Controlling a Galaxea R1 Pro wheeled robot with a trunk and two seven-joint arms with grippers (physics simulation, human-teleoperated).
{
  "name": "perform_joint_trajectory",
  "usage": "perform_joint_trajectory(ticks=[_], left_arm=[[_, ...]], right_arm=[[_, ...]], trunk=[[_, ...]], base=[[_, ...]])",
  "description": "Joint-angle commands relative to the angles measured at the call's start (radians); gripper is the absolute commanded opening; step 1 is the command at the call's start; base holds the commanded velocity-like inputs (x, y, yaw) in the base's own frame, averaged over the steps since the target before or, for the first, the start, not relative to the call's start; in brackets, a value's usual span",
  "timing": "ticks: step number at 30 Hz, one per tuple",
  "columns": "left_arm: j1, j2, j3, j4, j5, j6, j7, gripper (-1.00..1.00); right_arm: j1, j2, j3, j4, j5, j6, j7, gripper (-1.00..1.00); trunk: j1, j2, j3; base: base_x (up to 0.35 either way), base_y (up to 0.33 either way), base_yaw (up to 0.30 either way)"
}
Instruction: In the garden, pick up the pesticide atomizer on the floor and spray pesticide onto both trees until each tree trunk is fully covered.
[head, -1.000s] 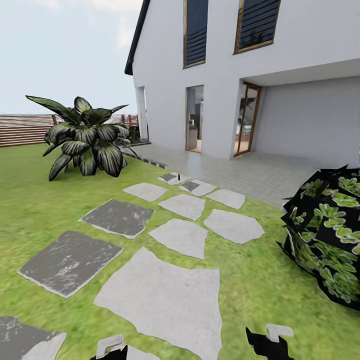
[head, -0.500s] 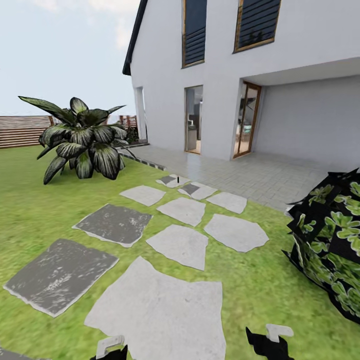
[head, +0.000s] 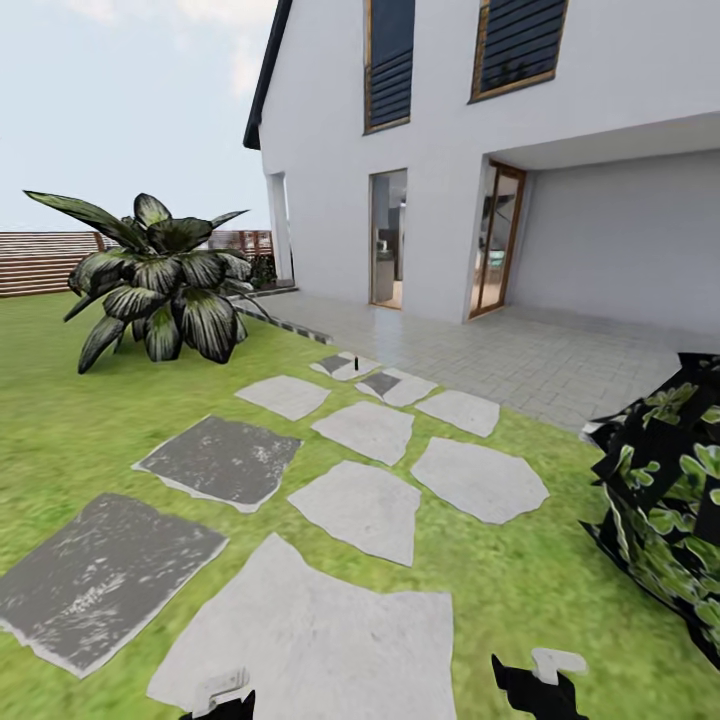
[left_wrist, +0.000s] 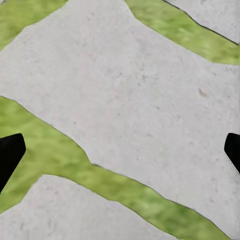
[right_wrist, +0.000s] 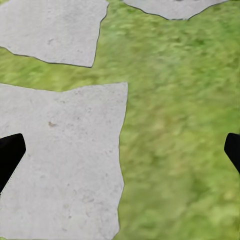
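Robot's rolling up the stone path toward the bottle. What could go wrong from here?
1. The atomizer is a tiny dark sliver on a far stone near the patio; it looks easy to lose sight of or knock over on approach.
2. The bush sits close on the right; the base or right arm may clip it.
3. Both grippers, left and right, are open and empty, so nothing is grasped yet.

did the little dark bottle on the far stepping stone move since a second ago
No. The bottle sits on the same far stone near the patio; the whole view shifted, so the camera moved.
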Motion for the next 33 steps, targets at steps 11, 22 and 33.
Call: perform_joint_trajectory(ticks=[11,22,33], left_arm=[[-0.001,0.0,0.0,0.001,0.007,-0.003,-0.004,1.0],[-0.001,0.0,0.0,0.001,0.006,-0.003,-0.004,1.0],[-0.001,0.0,0.0,0.001,0.007,-0.003,-0.004,1.0]], right_arm=[[-0.001,0.001,-0.005,0.001,-0.001,-0.003,0.008,1.0],[-0.001,0.001,-0.005,0.001,-0.001,-0.003,0.008,1.0],[-0.001,0.001,-0.005,0.001,-0.002,-0.003,0.011,1.0]], trunk=[[0.001,0.0,-0.001],[0.001,0.0,-0.001],[0.001,0.0,-0.001]], base=[[0.335,0.0,0.0],[0.335,0.0,0.0],[0.335,0.0,-0.065]])
